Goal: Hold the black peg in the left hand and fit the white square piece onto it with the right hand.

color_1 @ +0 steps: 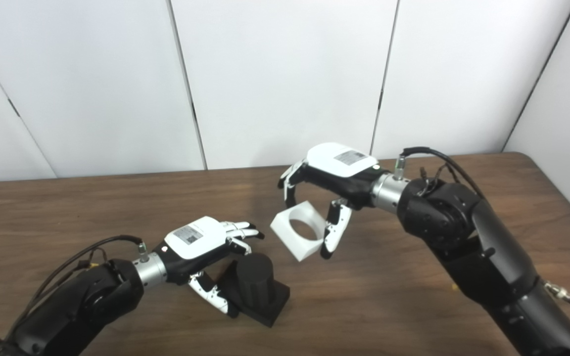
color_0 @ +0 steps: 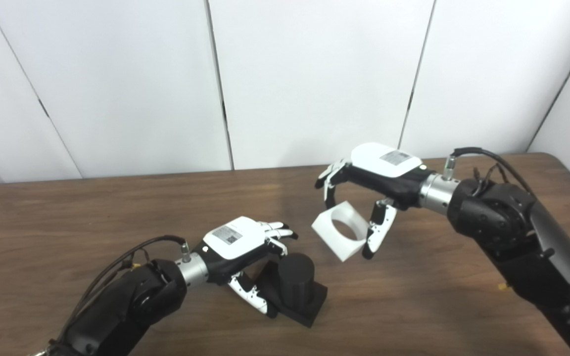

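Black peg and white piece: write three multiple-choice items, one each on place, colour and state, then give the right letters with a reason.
1. Where is the black peg?
A. on the table by the left hand
B. inside the white piece
C. in the right hand

2. What colour is the table?
A. white
B. brown
C. green

3. What is the right hand doing?
A. resting flat and empty
B. holding the white square piece
C. gripping the peg

Answers: 1 A, its base sits on the wood at the left hand. 2 B, a brown wood grain shows. 3 B, fingers and thumb pinch the piece, tilted above the table.
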Controlling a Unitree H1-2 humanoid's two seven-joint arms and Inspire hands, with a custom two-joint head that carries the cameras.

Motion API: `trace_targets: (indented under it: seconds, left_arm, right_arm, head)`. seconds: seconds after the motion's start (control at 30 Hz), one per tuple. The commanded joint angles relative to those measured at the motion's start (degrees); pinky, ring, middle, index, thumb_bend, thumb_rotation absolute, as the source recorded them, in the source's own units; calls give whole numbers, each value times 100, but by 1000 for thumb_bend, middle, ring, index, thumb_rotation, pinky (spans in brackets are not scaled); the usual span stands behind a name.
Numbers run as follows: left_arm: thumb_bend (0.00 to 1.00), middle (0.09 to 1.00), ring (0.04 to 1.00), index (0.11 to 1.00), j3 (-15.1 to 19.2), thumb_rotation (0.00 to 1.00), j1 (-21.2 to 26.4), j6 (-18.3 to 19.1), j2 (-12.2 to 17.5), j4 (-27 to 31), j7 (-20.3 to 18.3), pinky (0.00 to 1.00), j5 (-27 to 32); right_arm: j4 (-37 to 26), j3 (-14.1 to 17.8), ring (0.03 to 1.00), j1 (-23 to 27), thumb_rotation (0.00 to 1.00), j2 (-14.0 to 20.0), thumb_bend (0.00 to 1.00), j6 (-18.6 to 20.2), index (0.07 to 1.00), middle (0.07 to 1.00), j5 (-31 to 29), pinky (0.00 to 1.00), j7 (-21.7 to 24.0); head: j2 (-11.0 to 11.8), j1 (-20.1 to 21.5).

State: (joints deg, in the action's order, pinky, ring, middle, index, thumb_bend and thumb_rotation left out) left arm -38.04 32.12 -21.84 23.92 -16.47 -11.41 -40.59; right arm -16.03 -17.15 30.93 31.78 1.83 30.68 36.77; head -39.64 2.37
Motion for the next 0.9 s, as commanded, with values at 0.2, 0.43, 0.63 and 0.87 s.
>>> trace_targets:
  seconds: [0.2, 0.43, 0.63, 0.87]
  left_arm:
    - [521, 929, 962, 491, -294, 77, -162, 300, -46, -146, -632, 910, -479]
    - [521, 925, 959, 491, -287, 77, -166, 287, -77, -173, -600, 903, -458]
    - [521, 923, 957, 491, -299, 78, -165, 239, -89, -226, -536, 899, -484]
    - [520, 925, 961, 491, -292, 78, -183, 280, -116, -185, -556, 904, -502]
  right_arm:
    - [-400, -51, 845, 327, 137, -212, 523, 76, 478, 789, -57, 703, 223]
    - [-392, -121, 836, 389, 135, -418, 522, 222, 478, 783, -221, 711, 467]
    - [-346, -195, 833, 414, 135, -526, 523, 198, 478, 783, -192, 705, 522]
    - [-292, -295, 833, 367, 137, -541, 522, 115, 478, 785, -143, 698, 530]
  head:
    - [-51, -68]
    - [-84, -114]
    - [-98, -121]
    - [-112, -157]
